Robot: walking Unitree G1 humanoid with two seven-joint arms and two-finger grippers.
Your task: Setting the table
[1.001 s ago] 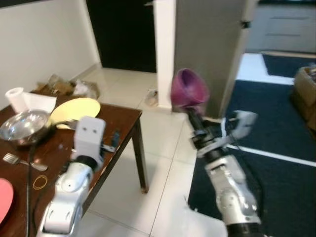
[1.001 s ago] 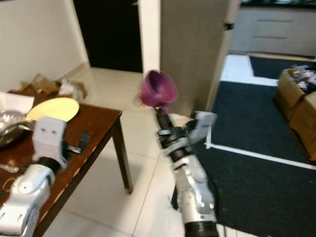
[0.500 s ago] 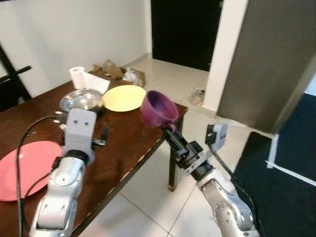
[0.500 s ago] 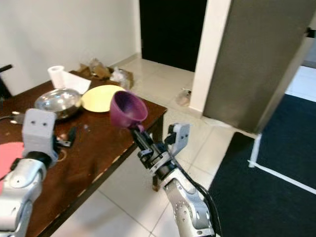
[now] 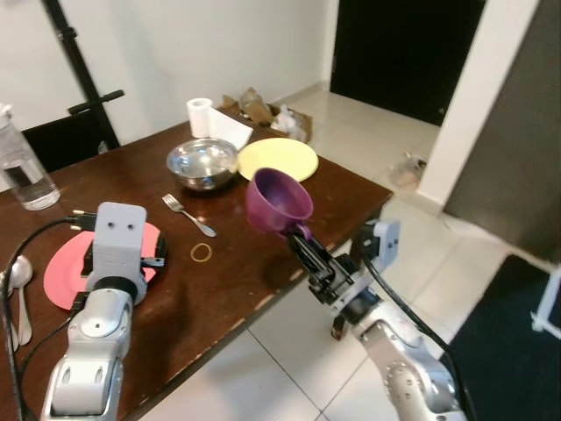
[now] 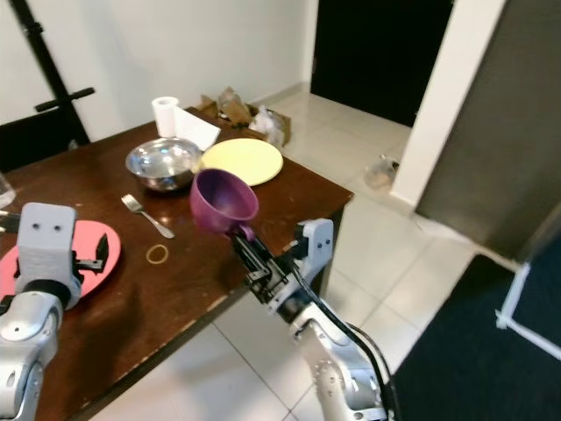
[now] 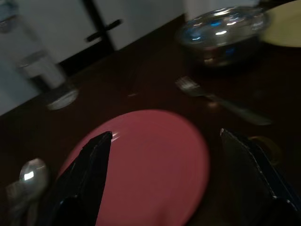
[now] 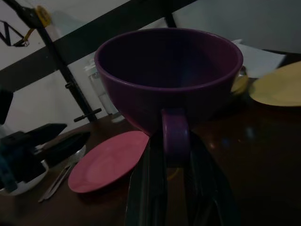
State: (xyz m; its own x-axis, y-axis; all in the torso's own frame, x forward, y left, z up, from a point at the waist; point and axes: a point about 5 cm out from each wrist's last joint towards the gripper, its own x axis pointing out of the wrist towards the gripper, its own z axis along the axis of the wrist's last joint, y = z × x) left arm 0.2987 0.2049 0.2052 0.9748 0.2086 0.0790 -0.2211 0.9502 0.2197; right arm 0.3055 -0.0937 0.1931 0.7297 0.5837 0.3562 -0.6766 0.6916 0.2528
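You have one dark wooden table [image 5: 263, 263] before you, and on it two plates, one bowl, one white dish partly in view at the left edge, one fork, spoons at the near-left edge (at least one, possibly two), one rubber band, one paper towel roll and one water bottle.

The pink plate [image 5: 66, 272] lies at about 9 o'clock of the table, and the yellow plate [image 5: 278, 160] at about 1 o'clock, by the far corner. The steel bowl [image 5: 202, 163] sits just beside the yellow plate, on its 9 o'clock side. The water bottle [image 5: 24, 171] stands at the far-left edge. The paper towel roll [image 5: 201, 114] stands at 12 o'clock beyond the bowl, next to a white sheet. The fork [image 5: 188, 214] lies between the bowl and the pink plate, and the rubber band [image 5: 202, 253] lies at the fork's 6 o'clock. The spoons [image 5: 17, 285] lie at 9 o'clock of the pink plate.

One purple cup [image 5: 278, 202] is held up in the air above the table's right edge, tilted. Your right gripper [image 8: 175, 157] is clamped narrowly on its handle, one finger either side.

Your left gripper [image 7: 164, 155] hangs over the pink plate with its fingers [image 7: 89, 165] spread wide, holding nothing.
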